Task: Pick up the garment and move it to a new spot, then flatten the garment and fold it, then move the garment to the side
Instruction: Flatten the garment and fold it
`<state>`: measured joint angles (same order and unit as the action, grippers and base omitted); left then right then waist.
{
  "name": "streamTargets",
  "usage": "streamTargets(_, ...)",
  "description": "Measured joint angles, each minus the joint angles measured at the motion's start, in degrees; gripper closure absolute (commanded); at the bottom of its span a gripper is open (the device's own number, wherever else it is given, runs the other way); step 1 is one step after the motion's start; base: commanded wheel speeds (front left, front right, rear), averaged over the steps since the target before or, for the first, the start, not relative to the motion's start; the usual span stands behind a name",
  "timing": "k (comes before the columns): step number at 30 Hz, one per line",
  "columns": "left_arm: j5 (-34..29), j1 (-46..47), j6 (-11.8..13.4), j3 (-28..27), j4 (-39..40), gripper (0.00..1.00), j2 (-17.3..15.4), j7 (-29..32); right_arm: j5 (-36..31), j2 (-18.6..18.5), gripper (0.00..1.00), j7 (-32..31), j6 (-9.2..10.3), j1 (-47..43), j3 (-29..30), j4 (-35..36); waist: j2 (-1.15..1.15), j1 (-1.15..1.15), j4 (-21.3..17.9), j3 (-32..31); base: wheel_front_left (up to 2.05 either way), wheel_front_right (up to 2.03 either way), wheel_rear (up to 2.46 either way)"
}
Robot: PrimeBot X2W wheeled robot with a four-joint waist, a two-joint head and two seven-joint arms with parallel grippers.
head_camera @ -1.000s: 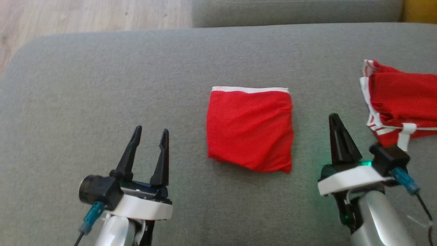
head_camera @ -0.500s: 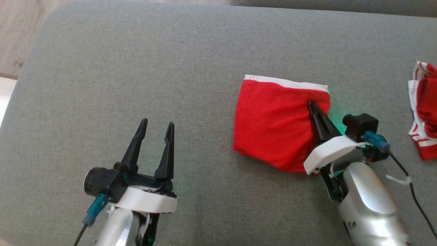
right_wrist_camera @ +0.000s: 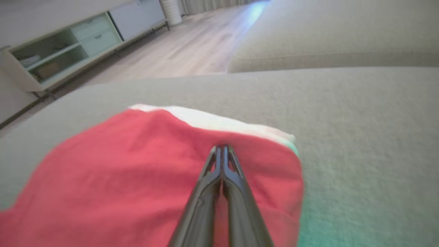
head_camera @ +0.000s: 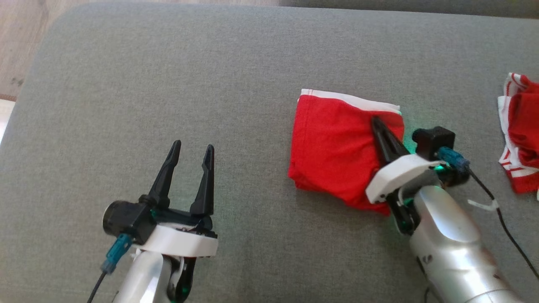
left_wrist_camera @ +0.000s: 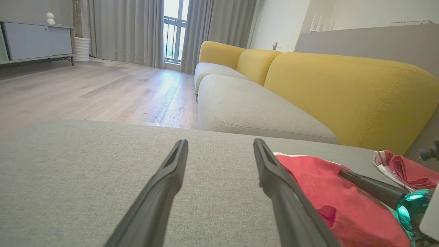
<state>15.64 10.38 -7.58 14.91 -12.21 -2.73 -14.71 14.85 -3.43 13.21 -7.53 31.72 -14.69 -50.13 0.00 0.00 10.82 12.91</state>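
A folded red garment [head_camera: 332, 147] with a white band along its far edge lies on the grey cushion [head_camera: 189, 71], right of centre. My right gripper [head_camera: 374, 121] is shut, its two fingers pressed together and lying on top of the garment's right part near the white band; the right wrist view shows the tips [right_wrist_camera: 222, 148] over the red cloth [right_wrist_camera: 137, 164] with no fold visibly between them. My left gripper [head_camera: 193, 147] stands open at the lower left over bare cushion, well left of the garment [left_wrist_camera: 319, 181], nothing between its fingers [left_wrist_camera: 171, 171].
A second red garment with white stripes [head_camera: 520, 139] lies bunched at the cushion's right edge. Wooden floor [head_camera: 21, 42] shows past the cushion's rounded far-left corner. Another grey seat with yellow backrests [left_wrist_camera: 343, 92] stands beyond the far edge.
The head camera shifted, moving the whole picture. My right gripper went from beside the garment's right edge onto its right part and stayed shut. The left gripper kept its place, open.
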Motion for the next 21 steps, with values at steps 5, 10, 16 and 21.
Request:
streamTargets(5, 0.00, 0.00, 0.00, 0.05, -0.03, 0.00, 0.01, 0.00, 5.20, -0.11, 1.00, 1.00, 0.00, 0.53, -8.05, 4.41, 0.00, 0.00, -0.30, -0.44, 0.00, 0.00, 0.00)
streamTargets(10, 0.00, 0.00, 0.00, 0.12, -0.07, 0.00, 0.01, 0.00, 6.21, -0.13, 1.00, -2.23, 0.00, 0.36, -14.80, 0.03, 0.00, 0.00, -0.06, -0.78, 0.00, 0.00, 0.00)
streamTargets(16, 0.00, -0.12, 0.00, -0.27, -0.10, 0.00, 0.02, 0.00, 8.04, -0.12, 1.00, -0.78, 0.00, 0.54, -15.66, -1.20, 0.00, 0.00, -0.32, -1.24, 0.00, 0.00, 0.00)
streamTargets(21, -0.08, -0.37, 0.00, -1.19, 0.08, 0.00, 0.02, 0.00, 7.97, -0.12, 1.00, 0.64, 0.00, 0.56, -12.56, 0.08, 0.00, 0.00, -1.78, -2.04, 0.00, 0.00, 0.00)
